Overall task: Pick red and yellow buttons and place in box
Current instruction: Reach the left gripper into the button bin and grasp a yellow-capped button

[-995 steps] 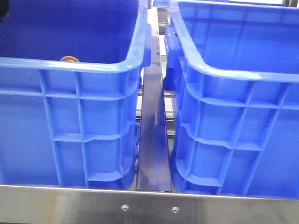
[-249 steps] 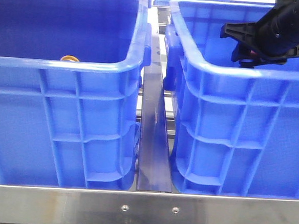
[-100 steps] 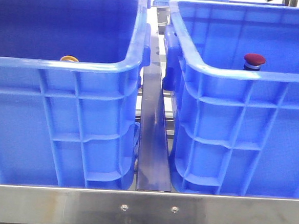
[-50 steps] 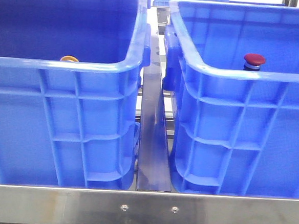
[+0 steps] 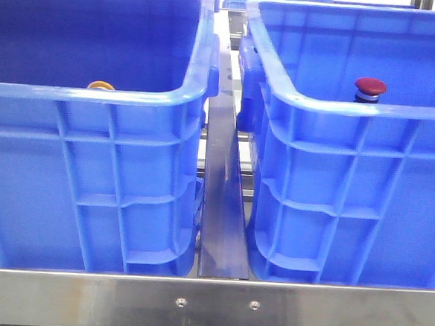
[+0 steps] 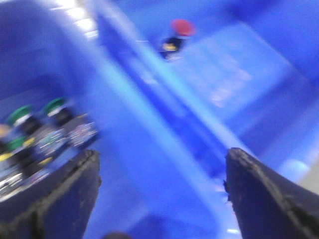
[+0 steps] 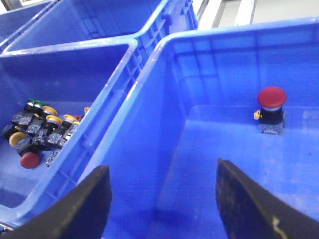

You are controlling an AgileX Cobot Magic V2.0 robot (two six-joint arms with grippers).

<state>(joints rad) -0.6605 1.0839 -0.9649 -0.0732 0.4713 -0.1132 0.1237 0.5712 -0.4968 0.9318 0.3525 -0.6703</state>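
Beyond the right hand [image 7: 162, 199] (fingers spread) stands the red button [image 7: 271, 110].

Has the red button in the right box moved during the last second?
No. The red button stands at the same spot just above the near rim of the right box in the front view.

The dark red domed push button [image 5: 370, 88] now stands alone inside the right-hand blue plastic crate [image 5: 356, 109]. The black arm that reached into this crate earlier has left the front view.
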